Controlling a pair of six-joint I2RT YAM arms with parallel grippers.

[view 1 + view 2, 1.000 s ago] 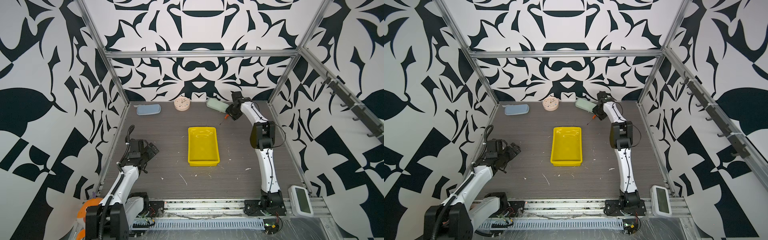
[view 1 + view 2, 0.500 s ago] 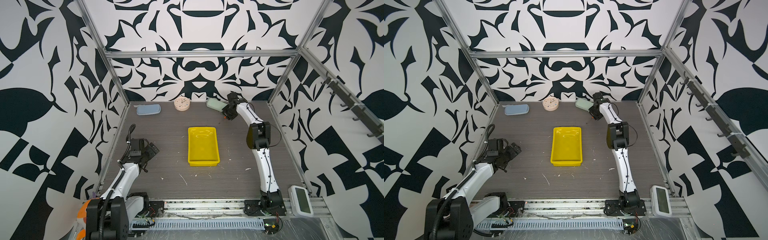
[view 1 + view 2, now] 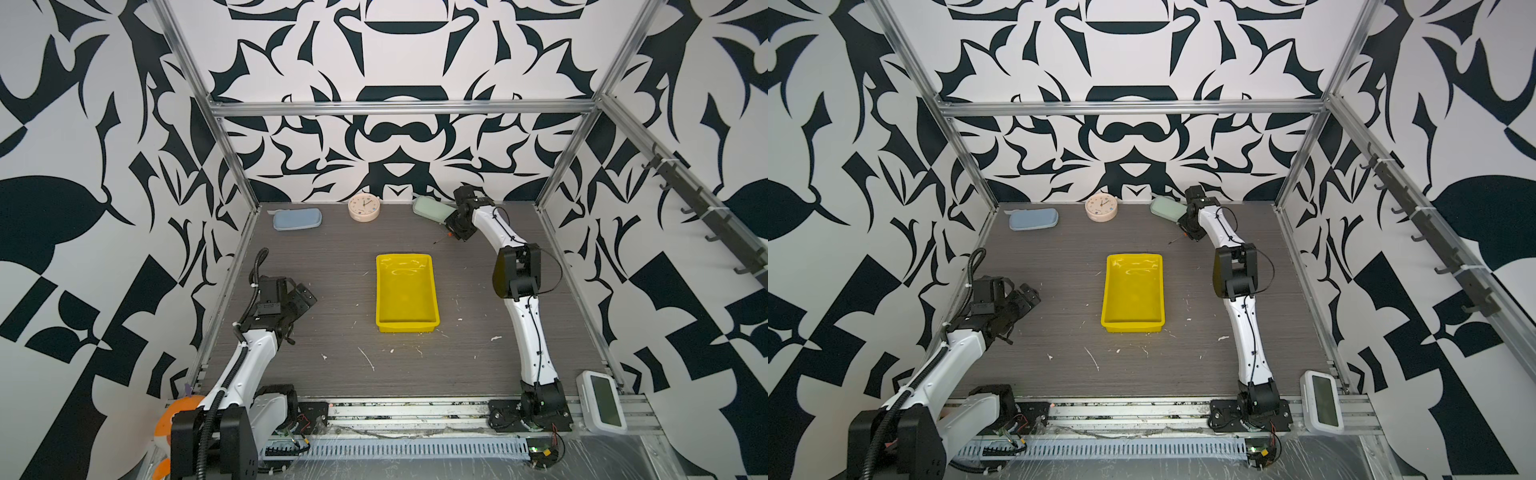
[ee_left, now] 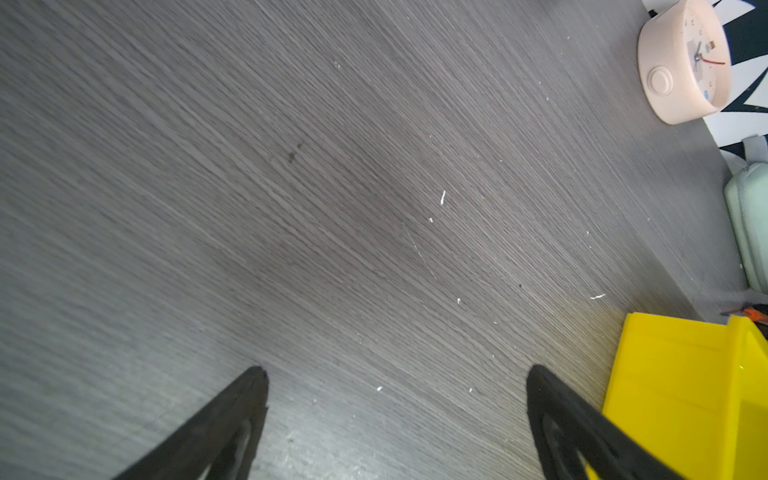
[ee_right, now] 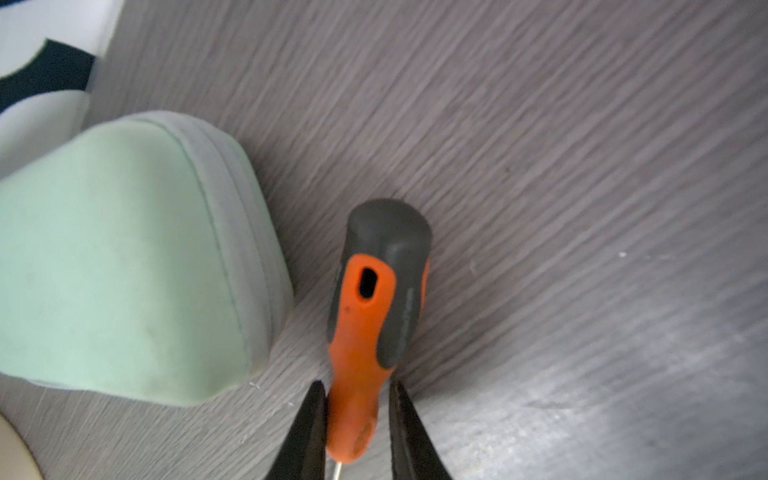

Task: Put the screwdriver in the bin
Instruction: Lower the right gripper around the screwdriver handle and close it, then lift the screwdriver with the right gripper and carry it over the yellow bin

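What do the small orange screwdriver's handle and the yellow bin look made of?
The small orange-handled screwdriver: handle looks like hard matt orange plastic with dark grey, probably rubbery grip inlays and end cap; moulded slot visible. The shallow yellow rectangular bin: likely glossy moulded plastic, going by bright glare streaks on its floor.

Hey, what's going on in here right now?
The right pincer is closed on the orange handle of the screwdriver, at the back of the table beside the green pouch. The yellow bin sits mid-table with nothing in it. The left pincer is open and holds nothing, off to the bin's side.
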